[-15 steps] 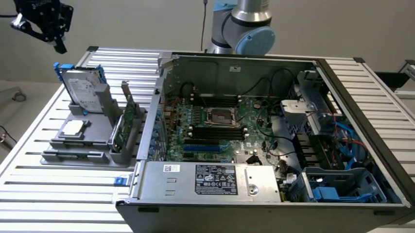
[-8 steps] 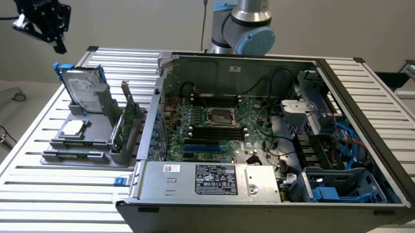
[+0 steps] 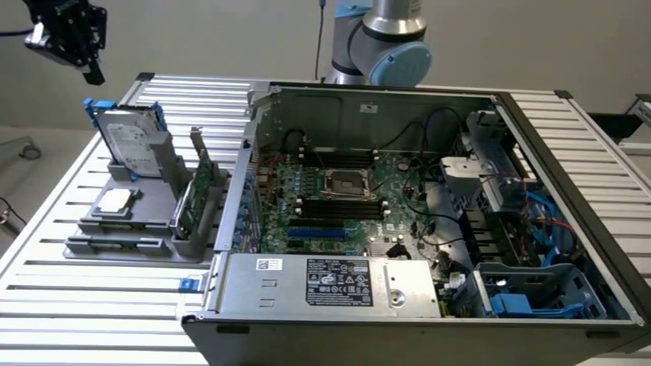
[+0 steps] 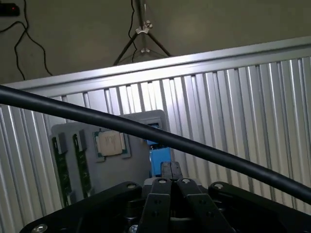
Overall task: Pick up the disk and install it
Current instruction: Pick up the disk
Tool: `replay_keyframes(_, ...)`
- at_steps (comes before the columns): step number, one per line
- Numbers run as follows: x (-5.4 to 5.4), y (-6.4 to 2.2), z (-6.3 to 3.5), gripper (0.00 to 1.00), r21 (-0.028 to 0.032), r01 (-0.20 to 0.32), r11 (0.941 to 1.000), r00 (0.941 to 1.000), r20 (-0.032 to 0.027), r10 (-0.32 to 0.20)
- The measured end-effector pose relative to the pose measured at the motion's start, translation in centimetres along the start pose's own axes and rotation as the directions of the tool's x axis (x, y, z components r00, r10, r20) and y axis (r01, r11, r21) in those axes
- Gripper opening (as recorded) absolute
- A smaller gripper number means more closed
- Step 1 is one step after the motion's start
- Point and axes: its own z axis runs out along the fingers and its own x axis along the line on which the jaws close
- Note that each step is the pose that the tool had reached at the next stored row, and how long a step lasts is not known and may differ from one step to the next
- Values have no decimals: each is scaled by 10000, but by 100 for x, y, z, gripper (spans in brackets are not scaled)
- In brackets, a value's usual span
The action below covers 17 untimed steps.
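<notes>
Claw [image 3: 94, 75] pinched shut, empty, hanging clear of the upright disk [image 3: 134, 141]; its white label's print unreadable.

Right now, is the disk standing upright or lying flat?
Upright, leaning slightly: the disk stands on edge in the grey holder, label facing out, blue bracket on top. The gripper is apart from it.

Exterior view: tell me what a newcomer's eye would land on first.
The open computer case sits across the middle and the exterior view's right, its motherboard bare. At the exterior view's left the disk stands on edge in a grey holder. The gripper hangs shut and empty above it, apart from it.
</notes>
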Motion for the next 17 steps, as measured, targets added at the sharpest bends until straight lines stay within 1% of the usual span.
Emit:
replay_keyframes(2, 0, 0, 1, 11, 5, 359, 9994, 9994, -14, -359)
replay_keyframes(4, 0, 0, 1, 11, 5, 719, 9974, 9974, -28, -719)
replay_keyframes(7, 0, 0, 2, 11, 4, 1266, 9920, 9919, -51, -1266)
replay_keyframes(9, 0, 0, 3, 11, 3, 1621, 9868, 9868, -65, -1621)
replay_keyframes(10, 0, 0, 3, 11, 5, 1751, 9845, 9845, -70, -1751)
replay_keyframes(11, 0, 0, 3, 11, 5, 1799, 9837, 9837, -74, -1799)
replay_keyframes(13, 0, 0, 3, 12, 5, 1811, 9835, 9834, -75, -1811)
replay_keyframes(16, 0, 0, 3, 30, 5, 1811, 9835, 9834, -75, -1811)
replay_keyframes(17, 0, 0, 3, 30, 4, 1811, 9835, 9834, -75, -1811)
